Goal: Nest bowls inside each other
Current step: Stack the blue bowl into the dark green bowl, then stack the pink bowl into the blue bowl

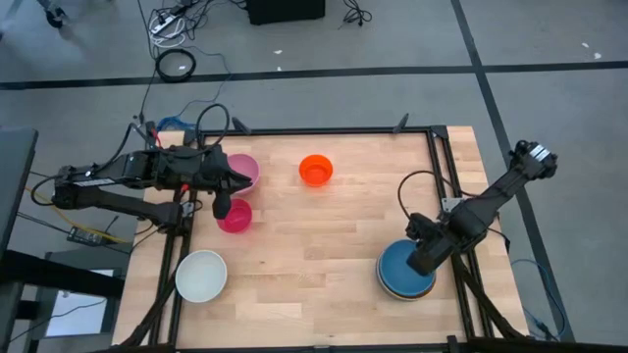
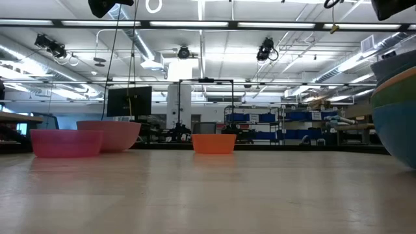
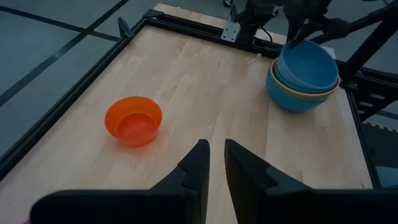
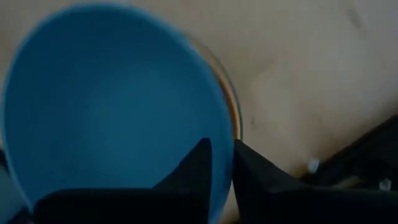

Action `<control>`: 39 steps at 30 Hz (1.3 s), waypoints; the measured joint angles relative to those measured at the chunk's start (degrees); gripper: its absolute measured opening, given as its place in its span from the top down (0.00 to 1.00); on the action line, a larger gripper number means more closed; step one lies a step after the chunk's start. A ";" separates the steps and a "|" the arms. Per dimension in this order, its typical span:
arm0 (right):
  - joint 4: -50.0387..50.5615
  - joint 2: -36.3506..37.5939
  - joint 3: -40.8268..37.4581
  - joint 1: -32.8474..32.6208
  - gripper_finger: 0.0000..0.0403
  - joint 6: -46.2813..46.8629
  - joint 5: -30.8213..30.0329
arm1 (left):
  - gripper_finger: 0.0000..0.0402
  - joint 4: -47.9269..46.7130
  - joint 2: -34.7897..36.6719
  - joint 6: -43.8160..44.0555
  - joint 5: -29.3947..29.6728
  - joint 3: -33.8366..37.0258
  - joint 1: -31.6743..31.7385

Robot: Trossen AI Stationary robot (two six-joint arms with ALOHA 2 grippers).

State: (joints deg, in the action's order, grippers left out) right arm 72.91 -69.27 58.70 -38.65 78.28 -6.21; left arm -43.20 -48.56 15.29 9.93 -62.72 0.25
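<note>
Wooden surface, seen whole only from the high view. Nested stack of bowls at the right near edge, blue bowl on top; the left wrist view shows teal and yellow-orange rims beneath it. Right end effector sits at the stack's rim, its fingers straddling the blue bowl's wall, nearly closed on it. White bowl near left. Pink bowl and magenta bowl far left, directly beside left end effector, fingers narrowly parted, empty. Orange bowl stands alone, centre back.
</note>
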 joint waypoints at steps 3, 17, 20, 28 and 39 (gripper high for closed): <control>0.12 1.32 0.00 0.00 0.79 -0.15 2.59 | 0.86 0.00 0.00 0.00 0.02 0.00 0.00; 0.36 15.58 0.02 -0.28 0.66 7.49 0.09 | 0.86 -1.58 -0.01 0.80 3.42 0.01 0.00; 0.45 17.07 0.02 -0.81 0.66 6.58 -6.62 | 0.86 -5.70 -0.61 2.60 7.72 0.02 0.02; 12.33 13.75 0.07 -0.96 0.67 4.49 -24.93 | 0.86 -12.52 -5.35 4.42 10.48 0.07 0.02; 15.42 8.46 -0.74 0.13 0.67 11.98 -45.40 | 0.86 -23.66 -15.42 3.03 16.41 0.07 6.69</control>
State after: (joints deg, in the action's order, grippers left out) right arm 88.33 -60.81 57.95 -38.52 90.26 -51.61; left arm -66.86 -63.97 18.32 26.35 -62.65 6.94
